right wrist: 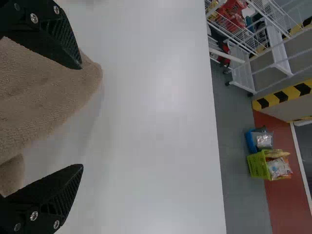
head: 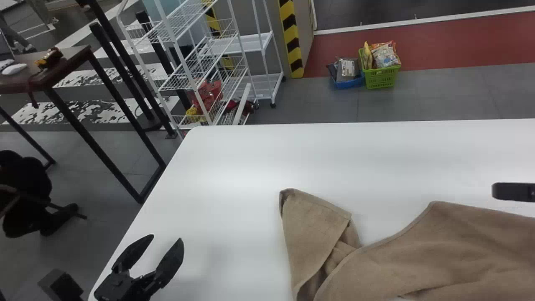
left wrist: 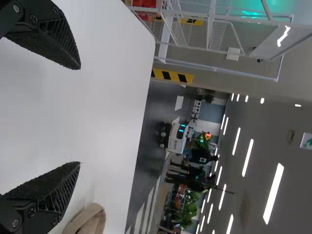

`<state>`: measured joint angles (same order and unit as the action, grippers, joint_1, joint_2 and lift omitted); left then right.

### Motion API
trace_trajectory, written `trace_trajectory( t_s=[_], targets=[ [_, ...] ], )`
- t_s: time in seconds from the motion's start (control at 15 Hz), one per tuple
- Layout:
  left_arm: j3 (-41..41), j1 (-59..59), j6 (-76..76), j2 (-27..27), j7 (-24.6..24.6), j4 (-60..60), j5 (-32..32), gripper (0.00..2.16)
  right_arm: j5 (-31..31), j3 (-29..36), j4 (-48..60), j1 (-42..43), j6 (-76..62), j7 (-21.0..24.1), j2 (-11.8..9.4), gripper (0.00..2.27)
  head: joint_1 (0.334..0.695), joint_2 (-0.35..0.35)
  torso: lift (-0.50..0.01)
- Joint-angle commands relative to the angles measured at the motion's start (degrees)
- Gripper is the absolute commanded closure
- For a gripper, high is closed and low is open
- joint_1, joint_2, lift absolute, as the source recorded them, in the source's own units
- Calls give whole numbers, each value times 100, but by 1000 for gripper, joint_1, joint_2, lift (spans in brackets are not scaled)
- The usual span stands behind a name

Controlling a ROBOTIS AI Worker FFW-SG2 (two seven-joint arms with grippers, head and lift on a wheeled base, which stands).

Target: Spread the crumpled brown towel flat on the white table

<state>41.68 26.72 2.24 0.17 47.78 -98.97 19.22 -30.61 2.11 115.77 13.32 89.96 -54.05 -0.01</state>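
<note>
The brown towel (head: 459, 246) lies on the white table (head: 234, 167), toward the right and near side, with a folded-over flap at its left end and wrinkles in its right part. Left of the towel, apart from it, my left gripper (head: 166, 238) stands open over the table. At the right edge, just beyond the towel's far border, part of my right gripper (head: 514, 192) shows. In the left wrist view the left gripper (left wrist: 80, 116) holds nothing, with a towel corner (left wrist: 90, 220) beside one finger. The right wrist view has the right gripper (right wrist: 82, 117) open, one finger overlapping the towel (right wrist: 44, 97).
Past the table's far edge are a white wire rack (head: 200, 62) and a green basket (head: 381, 77) with packages, beside a blue one (head: 349, 82), on the floor. A dark-framed desk (head: 62, 69) stands off to the left. Bare tabletop stretches between the left gripper and the towel.
</note>
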Motion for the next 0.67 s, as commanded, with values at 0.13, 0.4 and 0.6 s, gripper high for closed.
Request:
trace_trajectory(
  t_s=[0.13,0.4,0.6],
  targets=[
    [-2,-26,-17,0,-6,35,3,124,38,0,-617,92,12,-9,6,194,695,332,-123],
    [-2,-26,-17,0,-6,27,-15,124,267,27,-934,39,12,8,6,194,695,343,-123],
    [-2,-26,-17,-9,12,18,-15,124,337,0,-960,39,12,96,6,282,695,350,-123]
  ],
)
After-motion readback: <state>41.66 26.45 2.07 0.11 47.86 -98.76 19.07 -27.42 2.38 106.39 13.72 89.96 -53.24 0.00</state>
